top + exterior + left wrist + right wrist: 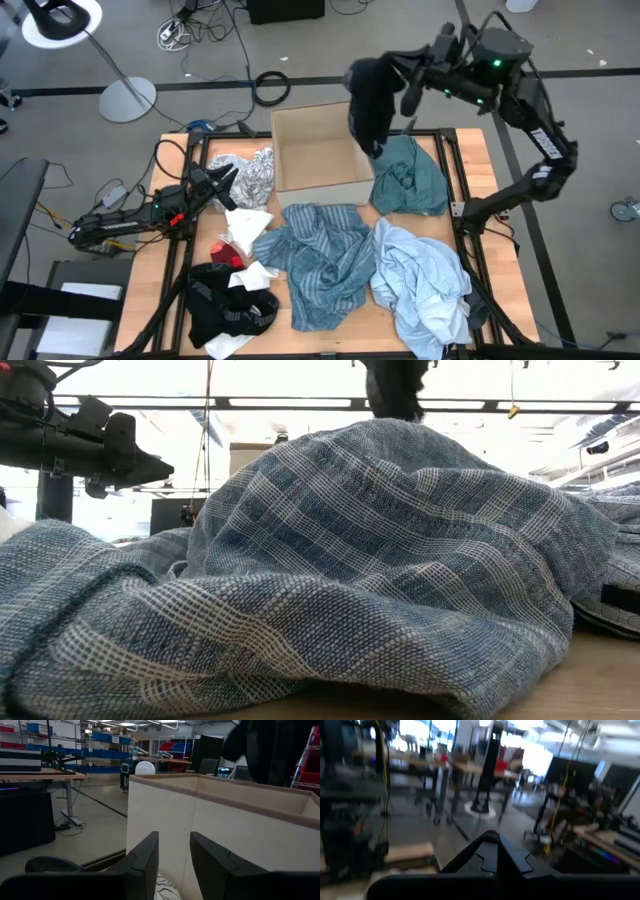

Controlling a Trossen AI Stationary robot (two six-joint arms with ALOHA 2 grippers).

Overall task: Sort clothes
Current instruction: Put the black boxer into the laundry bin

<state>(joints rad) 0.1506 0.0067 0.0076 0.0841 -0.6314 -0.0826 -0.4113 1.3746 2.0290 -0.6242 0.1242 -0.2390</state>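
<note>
The wooden surface (pixel 470 150) sits on a grey floor strewn with cables, with a lamp base and dark frame rails around it; the wrist views look out on workbenches, shelving and hanging lights. A tan cardboard box (pixel 318 152) stands open at the far middle of the surface. The right gripper (pixel 408 88) is raised over the box's right edge, its jaws closed tight on a black piece (pixel 370 100) that hangs down above the box. The left gripper (pixel 222 183) lies low at the left, jaws slightly apart and holding nothing, beside the grey-white patterned piece (pixel 255 175). The teal top (pixel 410 178) lies right of the box, the blue striped shirt (pixel 318 258) in the middle, and the pale blue shirt (pixel 420 285) at near right. A red sock (pixel 225 253) and another black garment (pixel 228 305) lie near left.
</note>
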